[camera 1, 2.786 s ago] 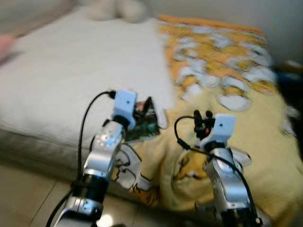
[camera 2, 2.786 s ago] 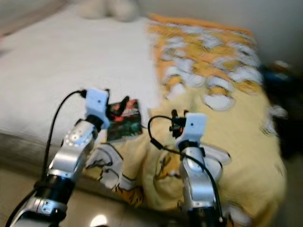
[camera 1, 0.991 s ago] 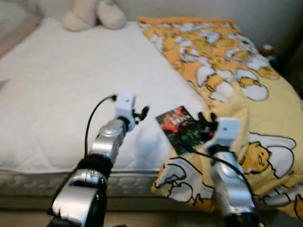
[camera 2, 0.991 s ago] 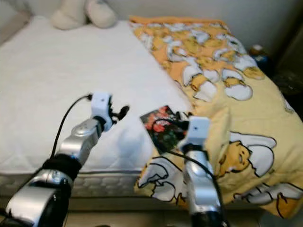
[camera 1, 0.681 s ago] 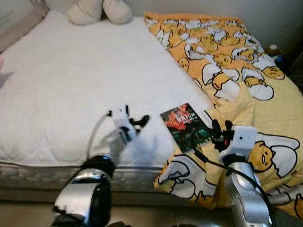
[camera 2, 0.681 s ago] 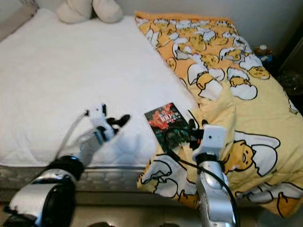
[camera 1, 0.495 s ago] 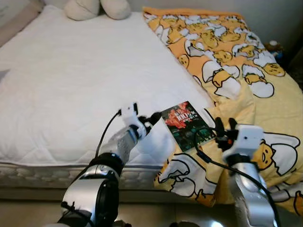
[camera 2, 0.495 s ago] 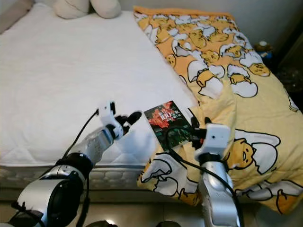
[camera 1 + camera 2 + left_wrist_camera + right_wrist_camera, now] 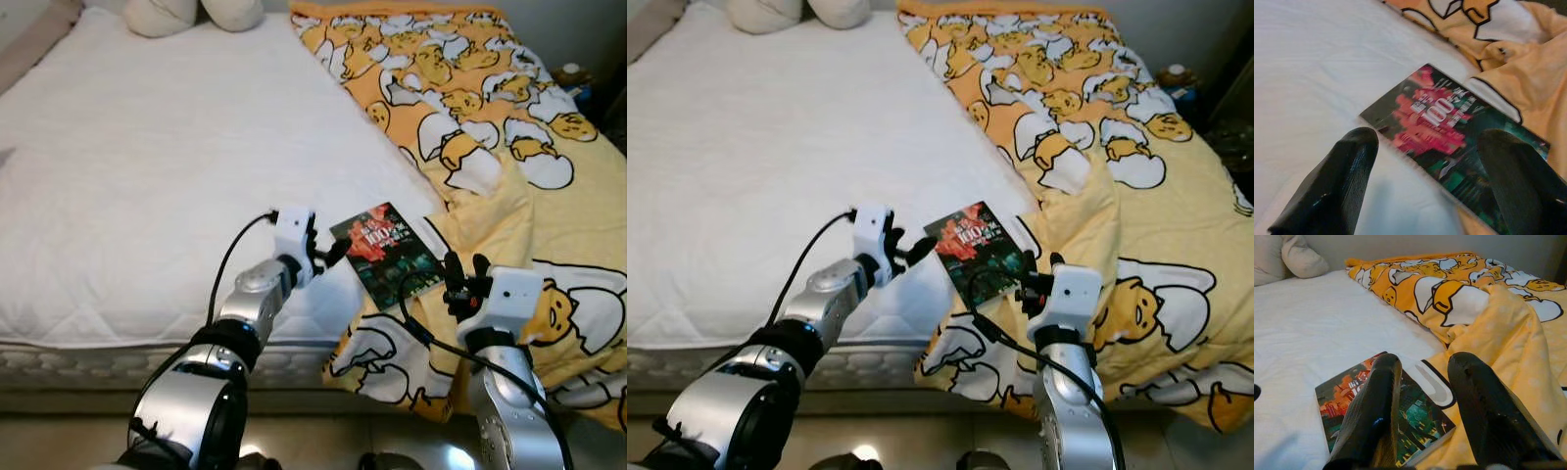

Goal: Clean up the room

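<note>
My left gripper (image 9: pixel 328 257), jaws spread, nears the book (image 9: pixel 386 255) from nine o'clock to grasp it; my right gripper (image 9: pixel 463 277) waits released at five.

— Where was the book (image 9: pixel 386 252)?
— Flat, cover up, on the white mattress (image 9: pixel 147 166), its near edge touching the yellow duvet (image 9: pixel 509 127).
— Its cover?
— Red and green, "100" printed.

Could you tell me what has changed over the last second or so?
The left gripper has come down beside the book's left edge, jaws open. The right gripper has stayed on the book's blanket side. The book itself has stayed put, not yet grasped.
</note>
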